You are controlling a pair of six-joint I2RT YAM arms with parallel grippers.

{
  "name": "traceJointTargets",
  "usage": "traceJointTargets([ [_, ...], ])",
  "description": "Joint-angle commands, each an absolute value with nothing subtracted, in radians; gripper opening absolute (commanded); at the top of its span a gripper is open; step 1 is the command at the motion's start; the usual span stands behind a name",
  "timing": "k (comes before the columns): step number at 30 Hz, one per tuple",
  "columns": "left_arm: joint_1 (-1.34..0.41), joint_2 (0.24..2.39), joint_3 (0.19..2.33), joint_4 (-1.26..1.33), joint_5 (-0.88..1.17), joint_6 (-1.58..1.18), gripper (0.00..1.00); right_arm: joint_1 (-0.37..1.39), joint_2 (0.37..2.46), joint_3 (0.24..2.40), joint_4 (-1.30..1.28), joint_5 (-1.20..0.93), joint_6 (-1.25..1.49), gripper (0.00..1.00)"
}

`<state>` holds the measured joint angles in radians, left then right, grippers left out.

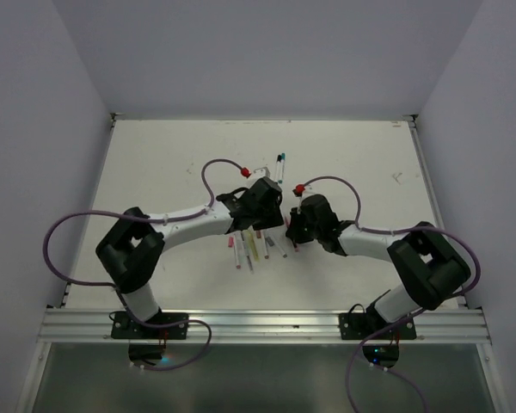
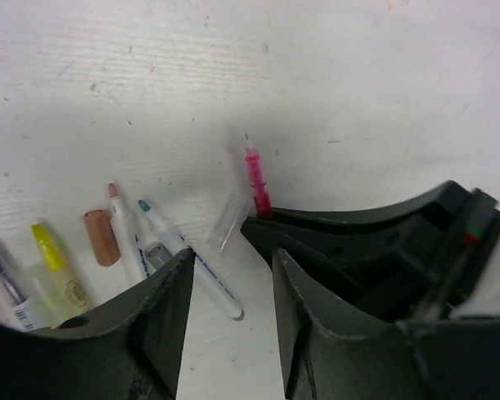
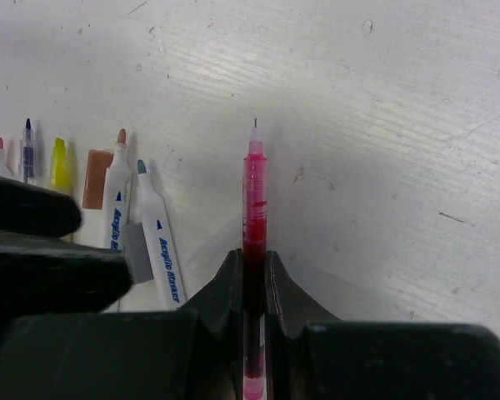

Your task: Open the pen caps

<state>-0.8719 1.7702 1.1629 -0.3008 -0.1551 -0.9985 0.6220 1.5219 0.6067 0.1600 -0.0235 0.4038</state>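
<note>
Left pincer (image 2: 232, 260) parted — right pincer (image 3: 252, 260) clamped tight, arms angled inward.

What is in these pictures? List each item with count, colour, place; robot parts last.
pink pen: one, pink, in the right hand
white markers: two, brown and teal tips, left of it
yellow pen: one, yellow, further left
brown cap: one, brown, beside the markers
grey cap: one, grey, between the markers
clear cap: one, clear, by the pink pen
table: one, white, underneath
left hand: one, black, open above markers
right hand: one, black, shut on pink pen
</note>
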Motion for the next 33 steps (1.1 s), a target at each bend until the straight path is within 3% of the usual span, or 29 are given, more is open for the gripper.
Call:
traceJointTargets([
  [1, -0.871, 1.652, 1.169, -0.356, -0.277, -0.967, 0.47, 0.624, 1.568, 0.630, 0.160, -0.052, 0.423, 0.05],
  [4, -0.871, 1.583, 1.154, -0.380, -0.336, -0.950, 0.52, 0.624, 1.585, 0.646, 0.153, -0.058, 0.431, 0.08],
  [17, -0.804, 1.330, 0.990, -0.403, -0.423, -0.900, 0.55, 0.637, 1.580, 0.657, 0.115, -0.057, 0.440, 0.35],
  [24, -0.770, 1.266, 0.922, -0.385, -0.420, -0.877, 0.59, 0.643, 1.565, 0.675, 0.124, -0.106, 0.436, 0.36],
  [25, -0.762, 1.261, 0.911, -0.385, -0.420, -0.868, 0.64, 0.646, 1.562, 0.680, 0.124, -0.110, 0.436, 0.36],
  [27, -0.756, 1.243, 0.901, -0.377, -0.423, -0.858, 0.65, 0.646, 1.540, 0.696, 0.107, -0.103, 0.439, 0.36],
  [33, -0.698, 1.189, 0.851, -0.364, -0.433, -0.789, 0.88, 0.643, 1.497, 0.832, -0.032, 0.047, 0.423, 0.36],
])
